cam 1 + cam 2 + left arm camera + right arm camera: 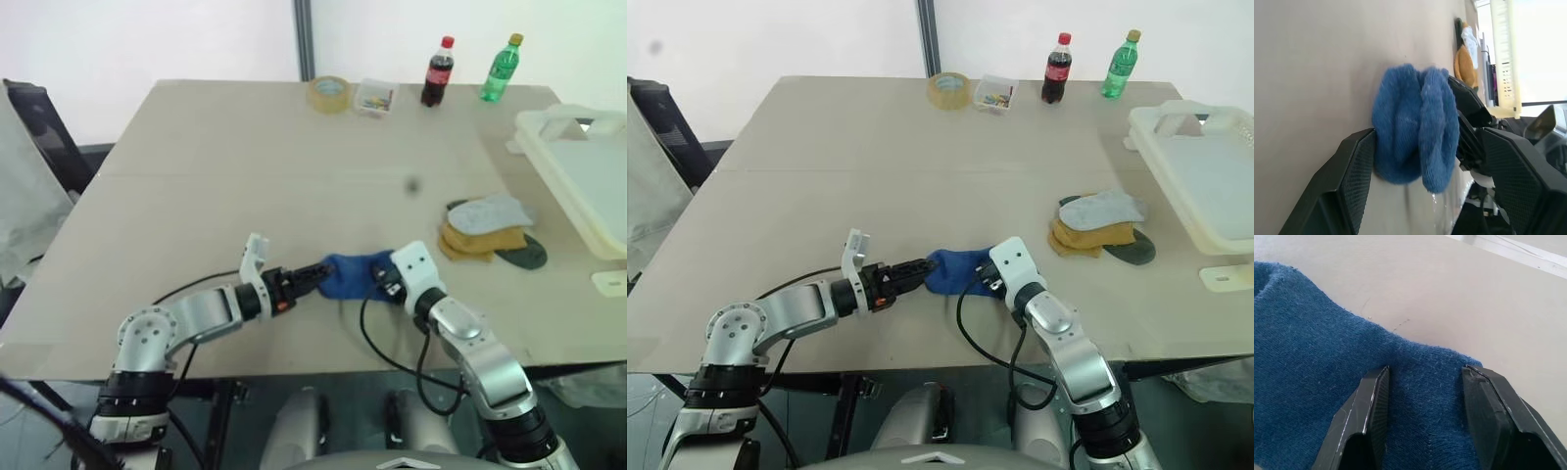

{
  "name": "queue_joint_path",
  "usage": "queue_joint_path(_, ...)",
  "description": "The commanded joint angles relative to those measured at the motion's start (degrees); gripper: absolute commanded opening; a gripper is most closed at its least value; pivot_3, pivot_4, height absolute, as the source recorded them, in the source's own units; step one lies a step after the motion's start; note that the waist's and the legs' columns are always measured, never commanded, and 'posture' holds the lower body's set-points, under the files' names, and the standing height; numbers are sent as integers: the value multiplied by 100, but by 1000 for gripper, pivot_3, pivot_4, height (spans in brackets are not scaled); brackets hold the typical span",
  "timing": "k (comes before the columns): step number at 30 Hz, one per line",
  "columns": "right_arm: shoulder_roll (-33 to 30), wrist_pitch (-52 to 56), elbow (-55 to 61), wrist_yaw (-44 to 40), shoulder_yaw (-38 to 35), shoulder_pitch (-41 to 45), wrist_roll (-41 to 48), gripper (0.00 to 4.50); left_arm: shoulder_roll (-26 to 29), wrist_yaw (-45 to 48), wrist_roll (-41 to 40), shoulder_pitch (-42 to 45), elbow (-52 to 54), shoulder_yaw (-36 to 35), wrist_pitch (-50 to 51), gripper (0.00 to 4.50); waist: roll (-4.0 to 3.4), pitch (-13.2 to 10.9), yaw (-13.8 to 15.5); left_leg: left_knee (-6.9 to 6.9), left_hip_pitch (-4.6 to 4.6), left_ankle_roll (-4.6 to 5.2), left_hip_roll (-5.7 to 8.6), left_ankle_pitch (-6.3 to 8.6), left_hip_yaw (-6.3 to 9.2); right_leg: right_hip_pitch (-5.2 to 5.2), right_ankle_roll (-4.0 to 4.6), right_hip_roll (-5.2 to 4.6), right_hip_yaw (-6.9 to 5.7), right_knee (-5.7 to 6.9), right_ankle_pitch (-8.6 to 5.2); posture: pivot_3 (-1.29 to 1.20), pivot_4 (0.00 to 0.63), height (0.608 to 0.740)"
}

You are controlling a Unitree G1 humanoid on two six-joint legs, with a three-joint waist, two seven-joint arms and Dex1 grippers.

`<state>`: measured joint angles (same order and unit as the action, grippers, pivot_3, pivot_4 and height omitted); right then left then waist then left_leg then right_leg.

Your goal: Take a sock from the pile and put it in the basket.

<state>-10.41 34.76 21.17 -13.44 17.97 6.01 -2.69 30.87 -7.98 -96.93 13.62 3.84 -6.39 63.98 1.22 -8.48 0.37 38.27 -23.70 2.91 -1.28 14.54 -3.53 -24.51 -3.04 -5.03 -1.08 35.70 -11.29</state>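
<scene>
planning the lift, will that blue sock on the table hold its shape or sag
Probably sags: the blue sock lies bunched in soft knit folds. Likely light for its size. Its fuzzy weave should grip well between the right claw fingers.

The table (225,186) carries a blue sock (351,275), the pile (488,231), tape (329,93), a clear box (375,97), two bottles (438,71) and the basket (578,166).

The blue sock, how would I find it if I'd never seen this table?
Start at the big tan table and look along its near edge, where the left gripper and right gripper meet. The blue sock sits bunched between them, away from the pile of grey, yellow and dark socks.
</scene>
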Motion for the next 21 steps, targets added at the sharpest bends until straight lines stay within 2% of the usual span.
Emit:
queue_joint_path(1, -87, 156, -169, 58, -94, -89, -106, 2389, 134, -188, 642, 15, -300, -124, -141, 3680, 0, 0, 1, 0, 0, 0, 0, 0, 0, 0, 0, 0, 0, 0, 0, 0, 150, 740)
queue_joint_path(10, -48, 148, -213, 90, -101, -48, -121, 2389, -65, 14, 1002, 128, -360, -62, -73, 3680, -10, 10, 6, 0, 3, 0, -1, -1, 0, 2, -2, 3, 0, 0, -1, 0, 150, 740)
queue_joint_path(15, -52, 124, -225, 120, -121, -43, -143, 2389, -205, 295, 528, -43, -18, 84, 292, 3680, -11, 12, 16, 1, 3, 0, -2, 0, 0, 4, -4, 2, 0, 0, -2, 0, 150, 740)
queue_joint_path(19, -26, 95, -250, 163, -148, -27, -154, 2389, -385, 253, 446, 28, -253, 105, 341, 3680, -10, 12, 40, 1, -1, 1, -1, 0, 2, 3, -2, 1, -1, -4, -1, 0, 150, 740)
queue_joint_path(21, -14, 94, -257, 182, -151, -20, -160, 2389, -547, 127, -102, 134, -511, 39, 341, 3680, -10, 12, 46, 1, -1, 1, 0, 0, 2, 4, -2, 0, -2, -5, -1, 0, 150, 740)
